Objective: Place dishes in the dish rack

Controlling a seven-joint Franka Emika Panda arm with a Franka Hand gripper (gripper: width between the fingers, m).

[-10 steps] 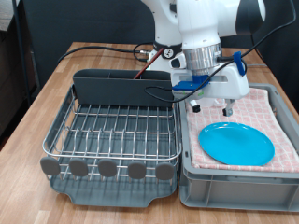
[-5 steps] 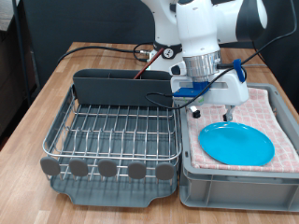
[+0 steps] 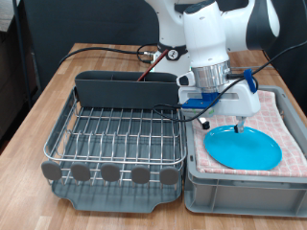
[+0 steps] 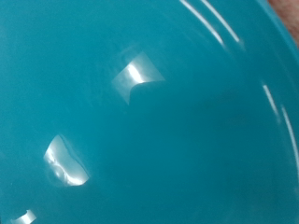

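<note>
The round bright-blue plate (image 3: 245, 148) lies flat on the pink checked cloth (image 3: 284, 113) in the grey tub (image 3: 240, 187), at the exterior view's right. My gripper (image 3: 222, 125) hangs just above the plate's far-left part, fingers spread, open and empty. The wrist view is filled by the plate's glossy blue surface (image 4: 149, 112); no fingers show there. The silver wire dish rack (image 3: 120, 134) on its dark grey tray stands empty at the left, with the dark caddy (image 3: 125, 91) along its far side. The white mug and the wooden spoon are out of view.
The rack and the tub stand side by side on a wooden table (image 3: 48, 96). Black and red cables (image 3: 144, 59) trail behind the caddy by the robot's base. A dark curtain hangs behind the table.
My gripper has moved down and slightly to the exterior view's right, from above the cloth just beyond the plate to just over the blue plate. The plate has not moved.
</note>
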